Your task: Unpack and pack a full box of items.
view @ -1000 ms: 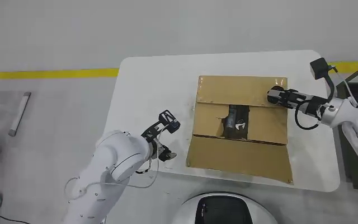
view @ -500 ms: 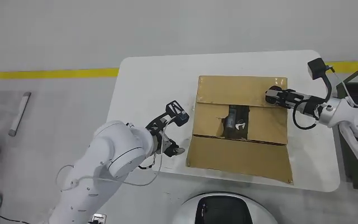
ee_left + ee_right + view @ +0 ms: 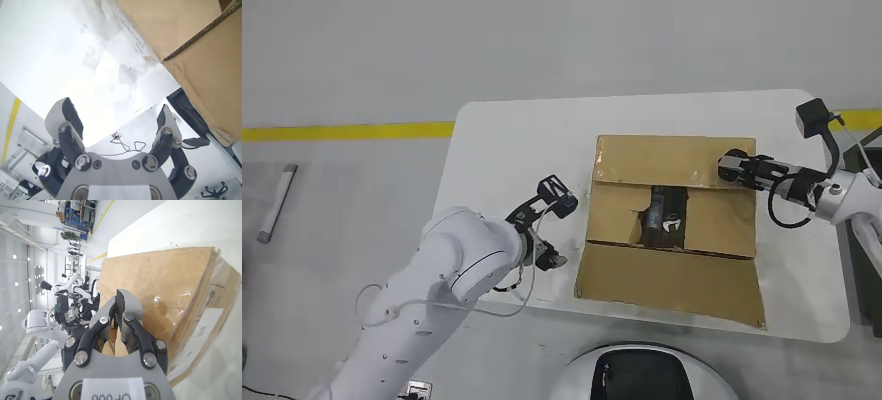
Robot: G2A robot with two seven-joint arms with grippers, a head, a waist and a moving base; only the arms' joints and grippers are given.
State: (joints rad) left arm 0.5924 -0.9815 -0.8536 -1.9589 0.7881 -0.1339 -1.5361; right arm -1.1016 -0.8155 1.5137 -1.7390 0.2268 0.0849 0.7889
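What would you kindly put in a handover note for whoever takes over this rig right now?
Left gripper: open, empty, over the table beside the box's near left corner.
Right gripper: shut, at the far right corner of the box's far flap.
Box: on the table, flaps partly parted; a dark item shows in the gap.
Done: far flap folded shut.
Left: fold the near flap shut.

We find a white paper label [image 3: 132, 36] carrying rows of fine print, too small to read, on the side of the brown cardboard box [image 3: 170, 24]. In the right wrist view, black printed marks [image 3: 213, 293] and a second white label [image 3: 206, 322] sit on the box's side, equally illegible to us.
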